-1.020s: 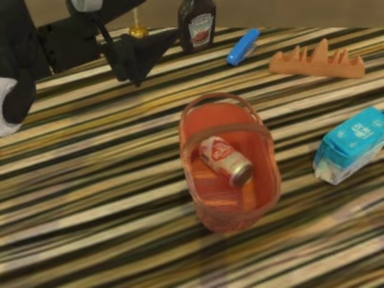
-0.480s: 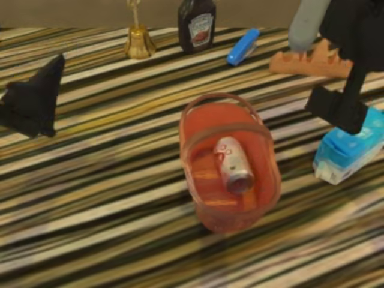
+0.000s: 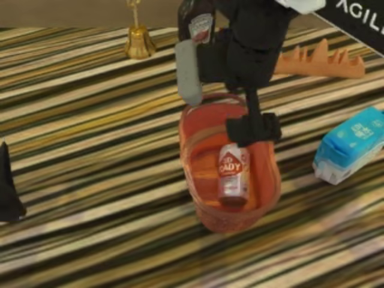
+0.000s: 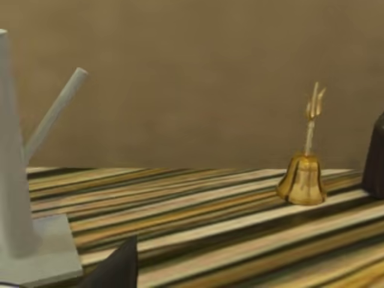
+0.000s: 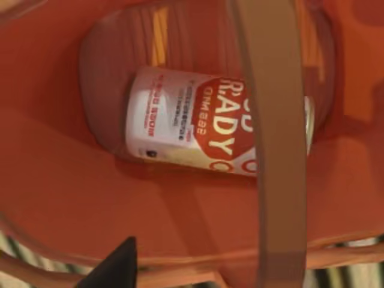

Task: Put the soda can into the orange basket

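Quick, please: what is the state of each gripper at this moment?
Left gripper: parked at the table's left edge; holds nothing visible; open or shut cannot be told.
Right gripper: above the orange basket, over the handle; not holding the soda can; fingers cannot be told.

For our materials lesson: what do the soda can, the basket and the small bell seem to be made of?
Soda can: likely thin metal, its glossy white-and-red printed wall curving smoothly.
Orange basket: looks smooth and solid-walled, perhaps plastic, matte, with a ribbed rim and strip handle.
Bell: probably brass, shiny gold with highlights.
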